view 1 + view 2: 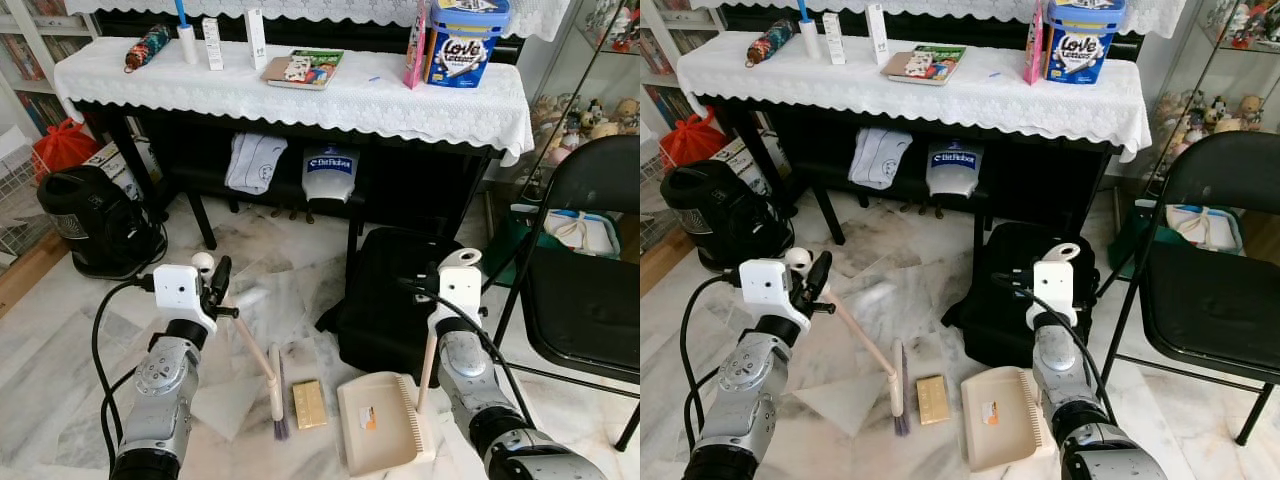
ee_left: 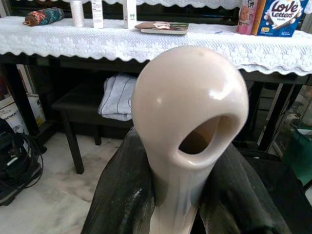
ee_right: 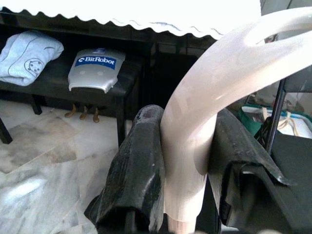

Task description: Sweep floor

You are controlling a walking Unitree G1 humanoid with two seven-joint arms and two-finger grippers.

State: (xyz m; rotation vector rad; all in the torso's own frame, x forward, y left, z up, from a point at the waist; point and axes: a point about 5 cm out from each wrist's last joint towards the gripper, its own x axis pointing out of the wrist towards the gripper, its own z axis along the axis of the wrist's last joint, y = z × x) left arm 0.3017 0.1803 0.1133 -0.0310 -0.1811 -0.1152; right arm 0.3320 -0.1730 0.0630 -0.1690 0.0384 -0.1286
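My left gripper [image 1: 216, 284] is shut on the upper end of a small cream broom [image 1: 254, 352]. The broom slants down to the right, and its dark bristles [image 1: 279, 405] rest on the marble floor. A tan block [image 1: 308, 403] lies just right of the bristles. Right of that block a cream dustpan [image 1: 378, 421] lies flat on the floor, its comb edge on the right. My right gripper [image 1: 424, 288] is shut on its upright handle [image 1: 428, 368]. In the wrist views black fingers [image 2: 117, 195] flank the broom's looped end [image 2: 190, 126], and fingers [image 3: 136, 165] clamp the dustpan handle [image 3: 204, 112].
A black bag [image 1: 395, 300] lies on the floor behind the dustpan. A black vacuum cleaner [image 1: 95, 225] stands at the left and a black folding chair [image 1: 590, 280] at the right. Ahead is a cloth-covered table [image 1: 300, 100] with a bench beneath. Bare marble floor lies under the broom.
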